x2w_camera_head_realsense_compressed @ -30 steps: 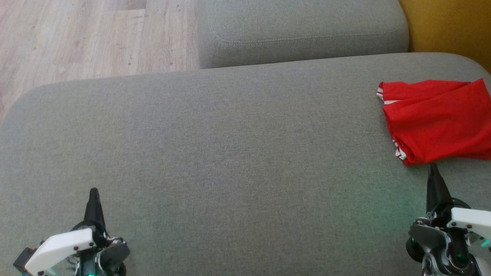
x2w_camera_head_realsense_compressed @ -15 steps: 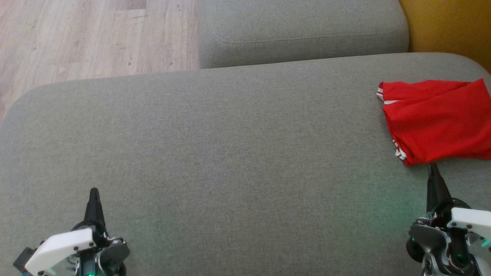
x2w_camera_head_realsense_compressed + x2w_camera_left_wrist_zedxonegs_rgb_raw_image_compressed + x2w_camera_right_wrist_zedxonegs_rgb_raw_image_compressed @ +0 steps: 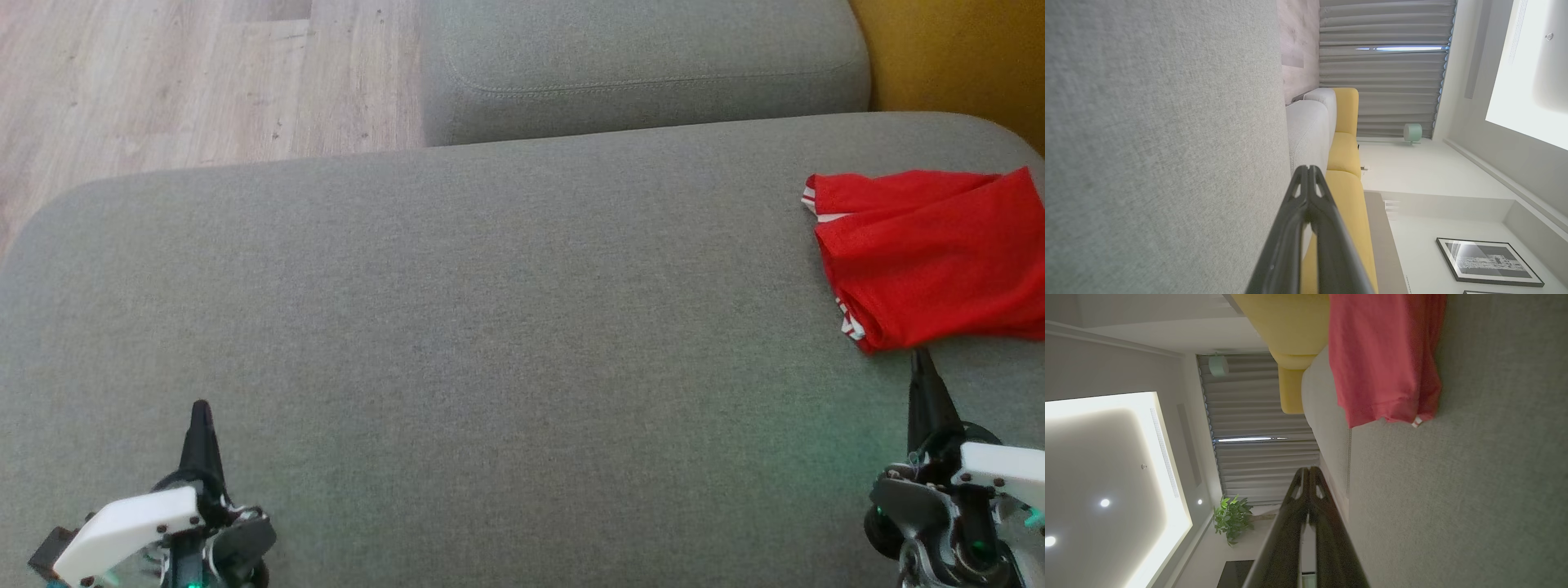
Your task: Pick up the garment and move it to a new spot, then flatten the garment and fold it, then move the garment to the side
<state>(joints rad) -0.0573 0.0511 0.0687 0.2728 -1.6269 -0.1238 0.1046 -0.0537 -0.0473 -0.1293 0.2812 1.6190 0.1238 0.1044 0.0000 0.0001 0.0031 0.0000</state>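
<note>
Both pairs of dark fingers are pressed tip to tip and hold nothing. In the head view the left gripper (image 3: pixel 200 406) sits at lower left over the grey cushion (image 3: pixel 490 286) and the right gripper (image 3: pixel 918 353) at lower right, both bodies cropped by the bottom edge. A folded red garment (image 3: pixel 931 261) with white trim lies on the cushion's right part, cut off by the frame's right edge. The right tip appears just clear of its near hem, though contact is hard to rule out.

From the left wrist, the closed fingers (image 3: pixel 1290 228) point along the cushion toward a yellow sofa (image 3: pixel 1345 151) and grey curtain (image 3: pixel 1384 81).

The right wrist view is dim. It shows the garment beyond the closed tips, its far part lost past the top edge.
</note>
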